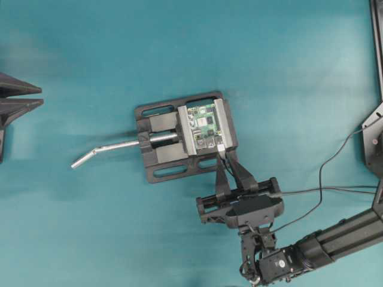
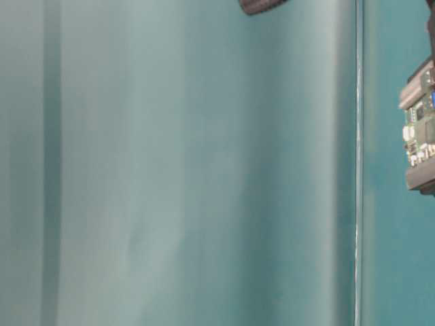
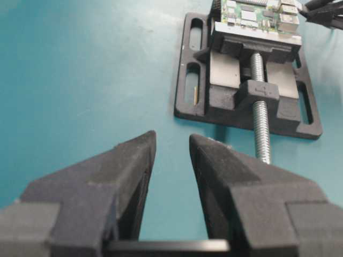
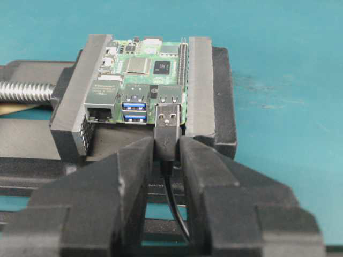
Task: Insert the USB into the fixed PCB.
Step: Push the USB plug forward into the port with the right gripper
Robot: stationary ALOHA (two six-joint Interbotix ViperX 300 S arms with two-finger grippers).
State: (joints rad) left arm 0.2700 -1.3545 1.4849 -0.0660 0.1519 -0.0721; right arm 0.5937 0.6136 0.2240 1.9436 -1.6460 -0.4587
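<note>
The fixed PCB (image 1: 203, 124) is a green board clamped in the black vise (image 1: 161, 156). It also shows in the right wrist view (image 4: 143, 65), the left wrist view (image 3: 257, 13) and the table-level view (image 2: 421, 122). My right gripper (image 4: 167, 147) is shut on the USB (image 4: 167, 131), holding its black plug body. The silver tip meets the mouth of the board's black port, right of the two blue ports, and most of the tip shows. From overhead the right gripper (image 1: 223, 154) sits at the board's near edge. My left gripper (image 3: 172, 142) is open and empty, far left (image 1: 40, 95).
The vise's silver handle (image 1: 105, 149) sticks out to the left over the teal table. The USB's thin black cable (image 1: 323, 173) trails right past the right arm. A black frame (image 1: 376, 42) runs along the right edge.
</note>
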